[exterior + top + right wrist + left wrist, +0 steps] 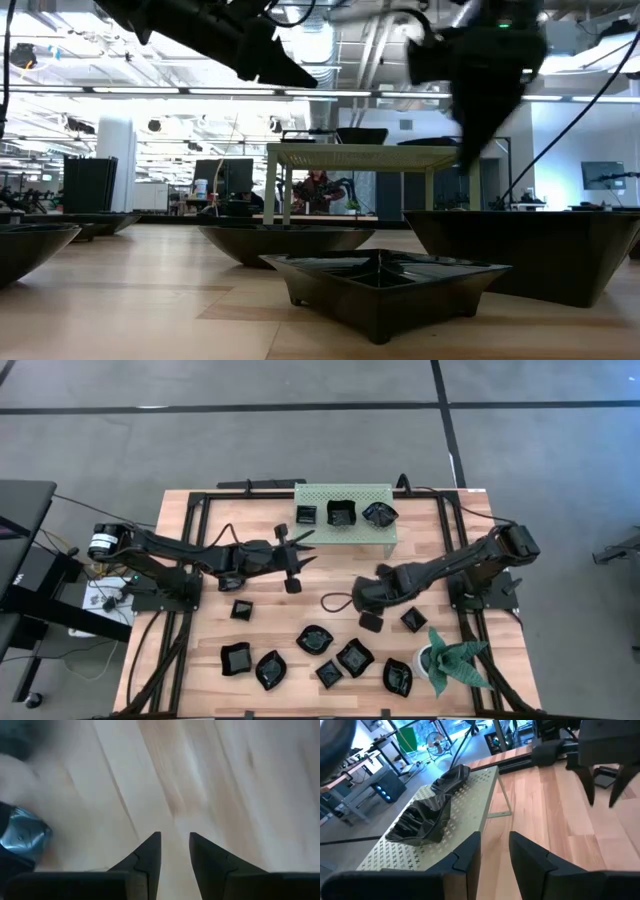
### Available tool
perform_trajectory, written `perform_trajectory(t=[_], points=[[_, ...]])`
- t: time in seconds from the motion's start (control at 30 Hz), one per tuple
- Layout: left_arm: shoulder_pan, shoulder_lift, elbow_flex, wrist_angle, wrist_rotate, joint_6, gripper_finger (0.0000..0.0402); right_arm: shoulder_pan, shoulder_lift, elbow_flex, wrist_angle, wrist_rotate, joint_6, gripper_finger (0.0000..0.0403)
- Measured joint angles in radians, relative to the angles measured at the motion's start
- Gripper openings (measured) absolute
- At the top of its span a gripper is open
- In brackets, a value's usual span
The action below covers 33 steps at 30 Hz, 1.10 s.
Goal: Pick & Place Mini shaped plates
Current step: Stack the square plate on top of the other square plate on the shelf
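Btwn picks: both claws, left claw (495, 851) and right claw (175, 851), stood slightly apart, empty. Next: right descends onto a nearby mini plate (371, 622).

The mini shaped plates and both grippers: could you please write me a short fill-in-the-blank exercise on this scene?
1. The perforated green stand carries ____ mini shaped plates.
2. The potted plant stands near the table's ____ front corner, on the right arm's side.
3. The left gripper holds ____.
4. The right gripper points down at bare ____.

Missing words: three; right; nothing; wood
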Motion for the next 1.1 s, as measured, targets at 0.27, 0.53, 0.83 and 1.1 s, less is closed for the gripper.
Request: perform_trajectory(t=[0.27,0.53,0.83,1.1], points=[[-0.001,-0.002,0.000,-0.006,0.000,0.002,0.0103,0.131,0.000,-0.023,-0.122,-0.018,0.474,0.0096],[-0.001,-0.002,0.000,-0.005,0.000,0.003,0.0103,0.243,0.009,-0.088,-0.090,-0.095,0.791,0.0096],[-0.001,-0.002,0.000,-0.003,0.000,0.018,0.0103,0.310,0.009,-0.109,-0.096,-0.079,0.862,0.0096],[-0.001,-0.002,0.000,-0.003,0.000,0.018,0.0103,0.336,0.013,-0.109,-0.138,-0.060,0.862,0.0096]])
